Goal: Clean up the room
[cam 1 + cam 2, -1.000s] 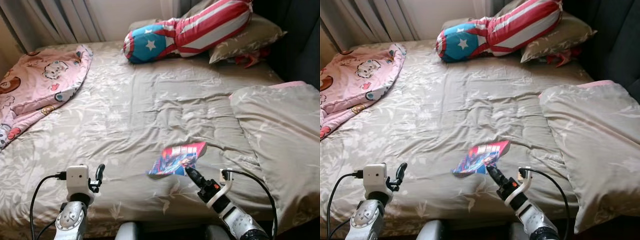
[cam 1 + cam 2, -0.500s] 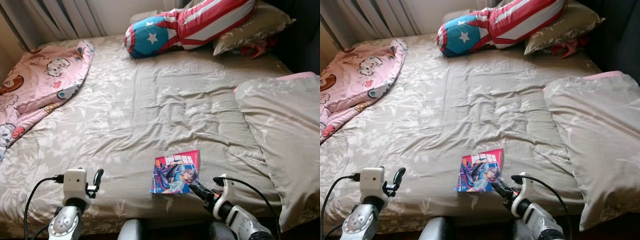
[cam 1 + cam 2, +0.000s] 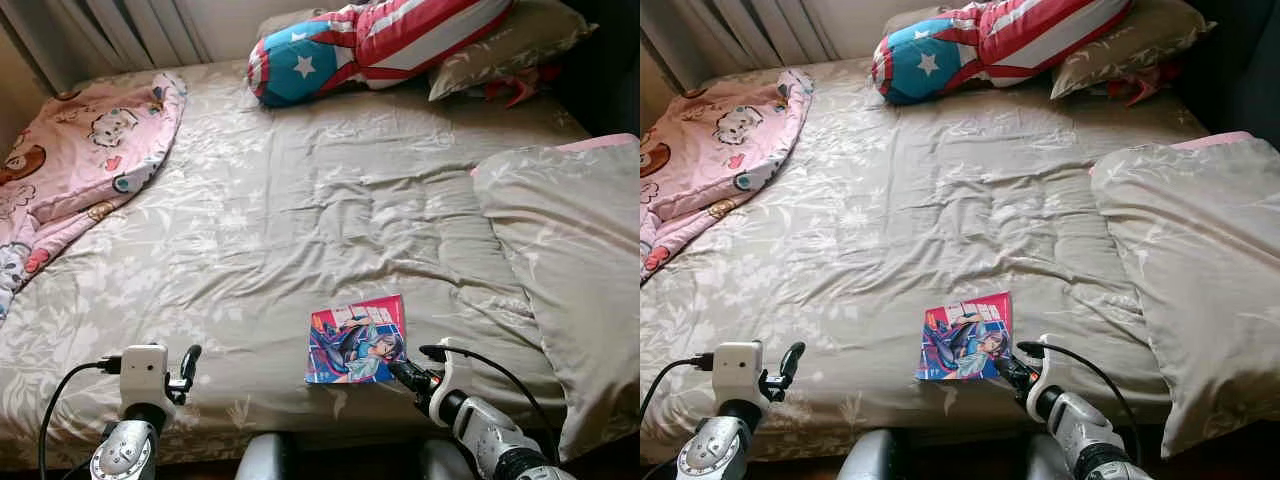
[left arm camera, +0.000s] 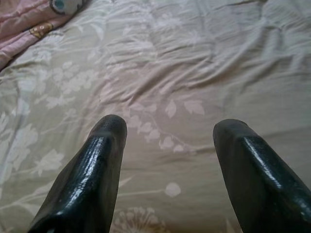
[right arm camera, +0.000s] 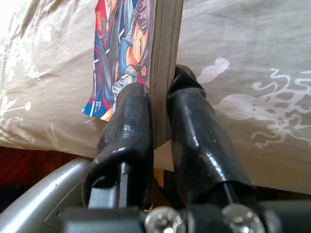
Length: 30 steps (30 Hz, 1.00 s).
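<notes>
Comic book [image 3: 358, 340]: near the foot edge of the bed [image 3: 300, 200]
Right gripper [image 5: 160, 104]: clamped on its corner
Left gripper [image 4: 167, 141]: fingers apart above the sheet

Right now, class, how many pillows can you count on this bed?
3, perhaps more hidden: a stars-and-stripes pillow at the head of the bed, a grey leaf-print pillow beside and partly under it, toward the robot's right, and a large grey pillow nearer on the right side.
</notes>
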Tool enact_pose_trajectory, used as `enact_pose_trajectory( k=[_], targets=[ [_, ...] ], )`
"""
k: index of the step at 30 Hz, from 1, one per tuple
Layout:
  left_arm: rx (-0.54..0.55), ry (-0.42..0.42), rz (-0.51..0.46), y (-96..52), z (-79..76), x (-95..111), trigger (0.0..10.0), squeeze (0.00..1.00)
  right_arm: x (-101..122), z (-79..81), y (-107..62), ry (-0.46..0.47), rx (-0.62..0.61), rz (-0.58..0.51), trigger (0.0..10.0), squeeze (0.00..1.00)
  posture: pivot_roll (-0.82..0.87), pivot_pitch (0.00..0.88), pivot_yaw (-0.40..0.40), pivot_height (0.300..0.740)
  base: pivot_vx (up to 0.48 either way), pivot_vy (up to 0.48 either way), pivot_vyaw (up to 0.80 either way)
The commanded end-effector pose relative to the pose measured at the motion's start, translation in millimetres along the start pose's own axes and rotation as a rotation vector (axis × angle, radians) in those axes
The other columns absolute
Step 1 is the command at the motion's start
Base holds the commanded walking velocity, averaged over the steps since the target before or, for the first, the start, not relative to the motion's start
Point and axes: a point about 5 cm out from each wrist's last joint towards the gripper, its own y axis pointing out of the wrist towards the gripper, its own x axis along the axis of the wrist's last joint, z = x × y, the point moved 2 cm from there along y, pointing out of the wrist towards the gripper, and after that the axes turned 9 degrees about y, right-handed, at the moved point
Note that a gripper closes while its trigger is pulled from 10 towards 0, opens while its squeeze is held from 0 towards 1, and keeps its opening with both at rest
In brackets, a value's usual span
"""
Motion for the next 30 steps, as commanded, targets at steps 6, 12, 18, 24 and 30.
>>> enact_pose_trajectory(
  k=[6,12,18,24,30],
  targets=[
    [0.025,0.011,0.018,-4.1,6.8,-3,10.0,0.0,11,-4.2,1.1,-0.015,-0.086,-0.044,10.0,0.2,0.06,0.167,0.1,0.642,0.0,0.0,0.0],
    [0.043,0.01,0.022,-2.5,9.9,-3,10.0,0.0,18,-13.2,-2.4,0.006,-0.169,-0.089,10.0,1.0,0.07,0.164,0.098,0.642,0.0,0.0,0.0],
    [0.053,0.008,0.02,-0.5,10.7,-2,10.0,0.0,32,-20.4,-6.5,-0.013,-0.246,-0.159,10.0,0.0,0.06,0.158,0.096,0.642,0.0,0.0,0.0],
    [0.054,-0.003,0.019,3.0,5.4,-2,10.0,0.0,43,-28.0,-11.6,-0.016,-0.324,-0.21,10.0,0.0,0.06,0.148,0.09,0.642,0.0,0.0,0.0],
    [0.061,-0.013,0.019,5.3,3.7,-2,10.0,0.0,50,-31.7,-14.8,-0.007,-0.355,-0.247,10.0,0.0,0.05,0.136,0.079,0.642,0.0,0.0,0.0]
  ],
)
